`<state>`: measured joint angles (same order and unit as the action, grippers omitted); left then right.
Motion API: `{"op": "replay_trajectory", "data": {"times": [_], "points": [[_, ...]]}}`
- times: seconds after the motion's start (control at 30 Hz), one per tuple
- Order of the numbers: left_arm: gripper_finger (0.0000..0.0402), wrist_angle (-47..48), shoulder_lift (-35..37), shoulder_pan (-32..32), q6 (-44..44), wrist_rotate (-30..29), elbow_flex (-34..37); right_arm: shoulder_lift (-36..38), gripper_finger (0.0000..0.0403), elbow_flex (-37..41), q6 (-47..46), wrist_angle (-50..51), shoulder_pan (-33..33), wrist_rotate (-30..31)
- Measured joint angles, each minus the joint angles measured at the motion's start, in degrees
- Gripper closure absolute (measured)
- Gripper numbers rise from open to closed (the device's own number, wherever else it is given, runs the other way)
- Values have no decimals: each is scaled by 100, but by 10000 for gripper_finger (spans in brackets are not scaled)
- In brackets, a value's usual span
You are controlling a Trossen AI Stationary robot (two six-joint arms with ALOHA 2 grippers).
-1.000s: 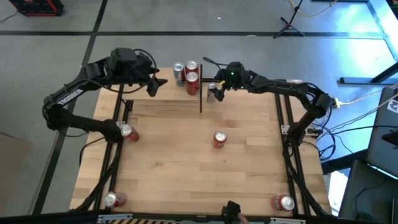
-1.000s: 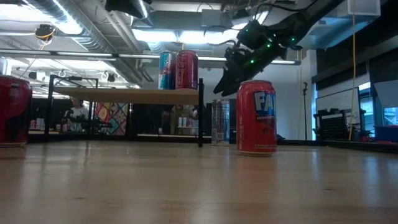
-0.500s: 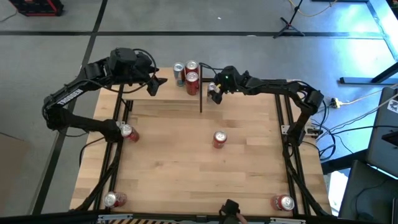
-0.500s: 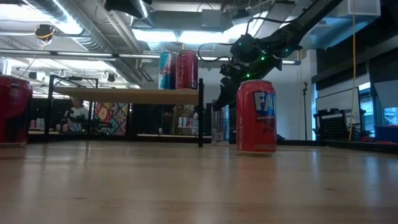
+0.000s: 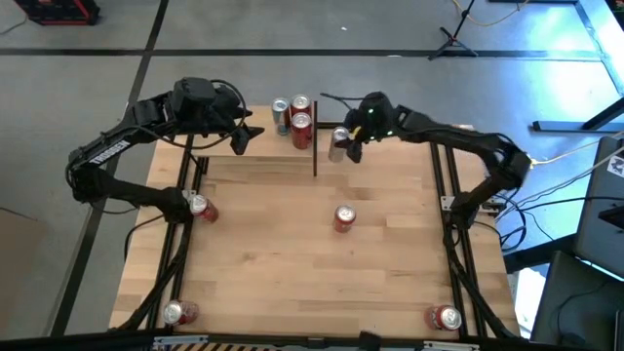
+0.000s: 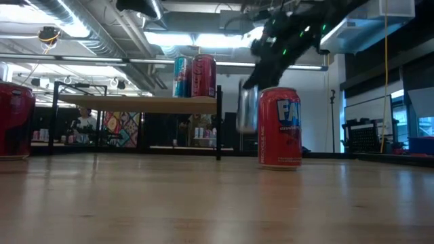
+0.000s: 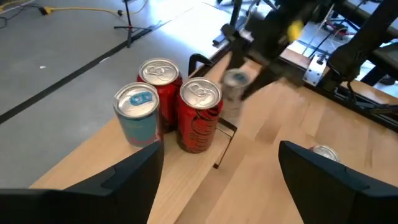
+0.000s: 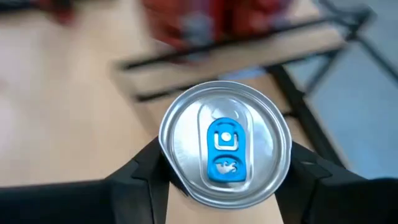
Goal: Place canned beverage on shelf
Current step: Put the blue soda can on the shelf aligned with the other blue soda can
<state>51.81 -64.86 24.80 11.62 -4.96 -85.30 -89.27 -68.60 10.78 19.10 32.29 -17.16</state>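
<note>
Overhead, the left gripper [image 5: 237,136] is seen poised above the far left part of the table [image 5: 292,263], over the left portion of the shelf [image 5: 263,148]; its fingers [image 7: 124,180] are spread apart with nothing between them. On the shelf, near its right end, three cans are stood upright in a close cluster: a blue-and-silver can [image 5: 280,112] beside a red can [image 5: 299,103], with a second red can [image 5: 301,127] in front of them. The shelf's black post [image 6: 219,122] is seen at its right end. Just to the right of that post, the silver can [image 5: 338,142] is gripped by the right gripper [image 5: 351,136], whose fingers [image 8: 140,180] are closed on either side of the can just below its rim, the blue tab facing the wrist camera. In the low view the silver can [image 6: 247,108] is shown lifted clear of the tabletop, beside the shelf rather than on it, and partly hidden behind a red can [image 6: 279,127] standing nearer the camera. That red can [image 5: 343,217] is placed near the table's middle. Further red cans are set at the left edge [image 5: 199,206], the near left corner [image 5: 176,312] and the near right corner [image 5: 446,317]
</note>
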Motion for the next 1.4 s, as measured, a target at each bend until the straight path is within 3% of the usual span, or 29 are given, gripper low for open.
{"op": "replay_trajectory", "data": {"times": [0.13, 0.27, 0.37, 0.67, 0.87, 1.07, 1.4], "points": [[95, -2, 0, -110, -42, 150, 0, 517, 210, -422, -194, 708, -4, -1261], [95, -137, 0, -188, -32, 764, 7, 859, 210, -836, -664, 936, -32, -2567], [95, -446, -9, -245, 35, 1228, 7, 943, 210, -1103, -928, 775, -277, -3039], [95, -1641, -518, -472, 562, 2088, 7, 701, 210, -1704, -948, -288, -1339, -2662], [95, -2291, -1139, -623, 761, 3002, 7, 420, 210, -2152, -902, -599, -1545, -2381], [96, -2943, -1497, -738, 929, 3989, 4, 218, 210, -2442, -911, -517, -1552, -2671], [96, -3239, -1519, -798, 950, 4315, 11, 172, 210, -2450, -760, -762, -1543, -2572]]}}
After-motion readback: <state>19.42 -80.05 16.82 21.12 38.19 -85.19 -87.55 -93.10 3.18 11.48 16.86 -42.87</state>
